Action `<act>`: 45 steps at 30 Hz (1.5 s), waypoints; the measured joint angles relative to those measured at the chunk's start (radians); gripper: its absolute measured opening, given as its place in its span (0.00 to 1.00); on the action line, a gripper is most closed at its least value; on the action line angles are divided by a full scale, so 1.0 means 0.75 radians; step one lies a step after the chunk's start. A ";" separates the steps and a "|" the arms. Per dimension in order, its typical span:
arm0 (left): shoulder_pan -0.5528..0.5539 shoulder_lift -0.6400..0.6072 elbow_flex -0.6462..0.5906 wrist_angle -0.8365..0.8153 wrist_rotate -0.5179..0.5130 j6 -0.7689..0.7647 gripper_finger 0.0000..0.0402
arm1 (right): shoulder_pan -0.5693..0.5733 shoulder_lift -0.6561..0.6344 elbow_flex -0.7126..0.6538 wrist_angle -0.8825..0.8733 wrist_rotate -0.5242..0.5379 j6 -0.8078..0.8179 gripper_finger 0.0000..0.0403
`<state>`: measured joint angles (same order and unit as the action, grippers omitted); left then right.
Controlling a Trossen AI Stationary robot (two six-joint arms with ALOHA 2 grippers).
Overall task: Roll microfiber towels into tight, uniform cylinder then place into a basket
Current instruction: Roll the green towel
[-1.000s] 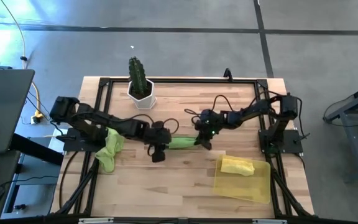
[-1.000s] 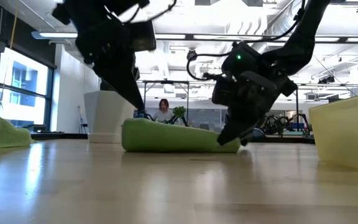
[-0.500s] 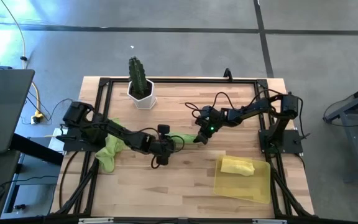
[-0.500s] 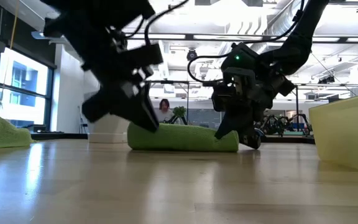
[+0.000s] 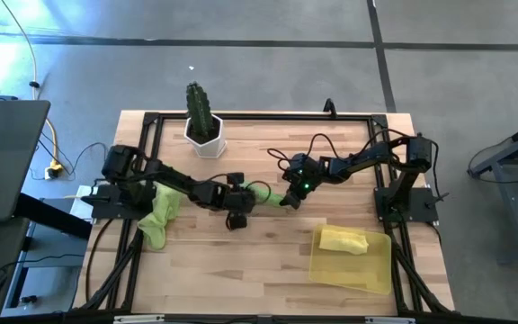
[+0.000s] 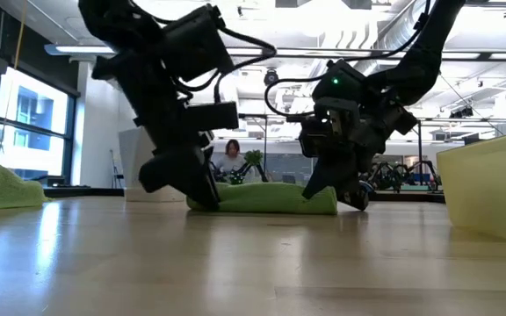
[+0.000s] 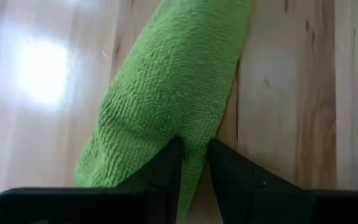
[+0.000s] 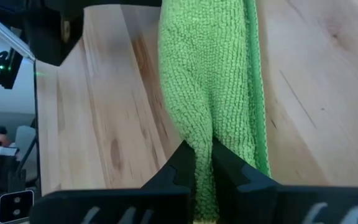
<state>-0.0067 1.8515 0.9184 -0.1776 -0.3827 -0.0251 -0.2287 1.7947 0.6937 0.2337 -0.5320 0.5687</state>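
Observation:
A rolled lime green towel [image 5: 261,195] lies on the table's middle, its long side on the wood. My left gripper [image 5: 238,203] is at its left end and my right gripper [image 5: 288,198] at its right end, the left part open and the right shut on it. In the low view the roll [image 6: 271,197] spans between both grippers. A second lime green towel [image 5: 158,216] lies crumpled at the table's left edge. The yellow towel [image 5: 342,240] lies rolled in the basket [image 5: 367,270] at the near right. My left gripper has the roll's left end [image 7: 188,149] between its two fingers, which stand a narrow gap apart. The fingers slant down from the table's left and lie along the roll. The roll rests on the table. My right gripper pinches the roll's right end [image 8: 202,146] between its two fingers, with bunched cloth in the gap. The fingers slant down from the table's right, along the roll. A loose edge [image 8: 257,93] trails on one side, and the roll stays on the wood.
A white pot with a cactus [image 5: 203,126] stands at the far left of the table. Black frame rails [image 5: 259,115] run around the table's edges. Bare wood lies in front of the roll toward the near edge [image 5: 241,270].
My left gripper has come down and toward the far edge onto the roll's left end, tipping more downward. My right gripper has stayed in place and rolled its wrist. The green towel has gone from a thicker shape to a lower, flatter roll.

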 joint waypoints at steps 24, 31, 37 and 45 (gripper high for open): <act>-0.084 -0.190 0.008 -0.082 -0.194 0.139 0.38 | 0.000 0.001 -0.001 -0.071 -0.001 -0.064 0.02; 0.035 -0.183 0.008 -0.088 0.136 0.038 0.49 | 0.000 0.002 -0.001 -0.068 -0.001 -0.061 0.02; 0.141 -0.155 0.004 -0.084 0.186 0.036 0.50 | 0.000 0.002 -0.001 -0.067 0.000 -0.061 0.02; 0.226 -0.044 0.009 -0.054 0.387 -0.027 0.49 | 0.001 0.002 -0.003 -0.051 -0.002 -0.152 0.03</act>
<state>0.1627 1.8189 0.9253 -0.2183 -0.0925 -0.0452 -0.2283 1.7962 0.6918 0.1952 -0.5336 0.4548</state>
